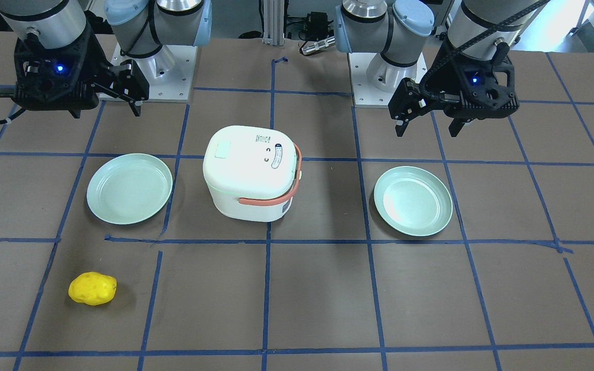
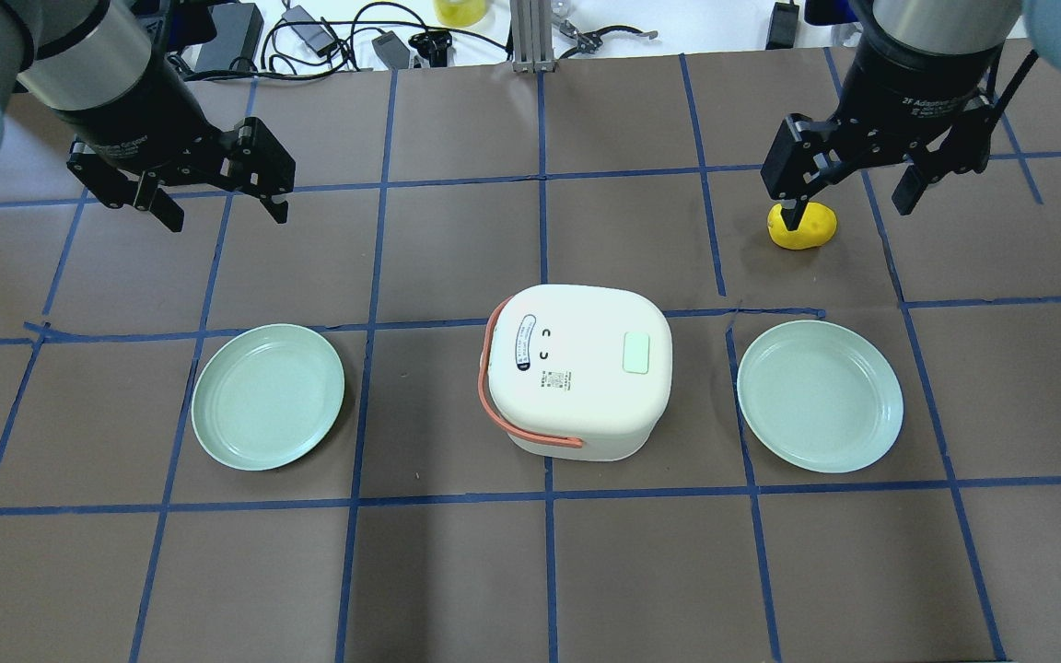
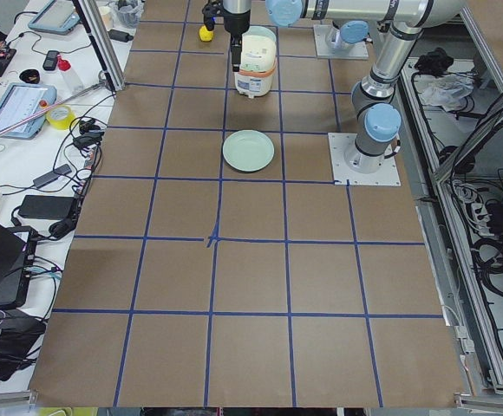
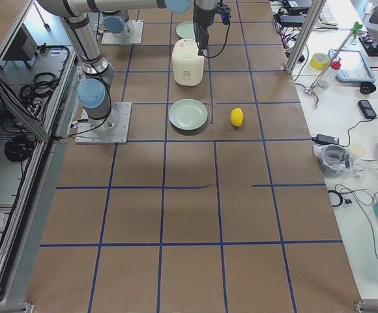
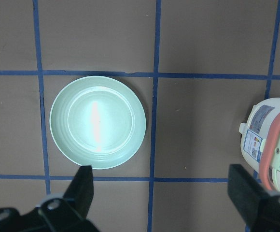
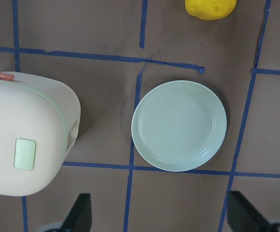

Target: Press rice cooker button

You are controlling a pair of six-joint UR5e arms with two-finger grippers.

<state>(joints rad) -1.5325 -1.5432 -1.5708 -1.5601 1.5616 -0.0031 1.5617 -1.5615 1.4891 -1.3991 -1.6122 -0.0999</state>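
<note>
The white rice cooker with an orange handle stands at the table's middle, its lid shut. Its pale green button sits on the lid's right side and also shows in the front view and the right wrist view. My left gripper is open and empty, high above the table, far left of the cooker. My right gripper is open and empty, high up at the far right. The cooker's edge shows in the left wrist view.
A pale green plate lies left of the cooker and another lies right of it. A yellow lumpy object lies beyond the right plate, under my right gripper in the overhead view. Cables and tools lie past the table's far edge.
</note>
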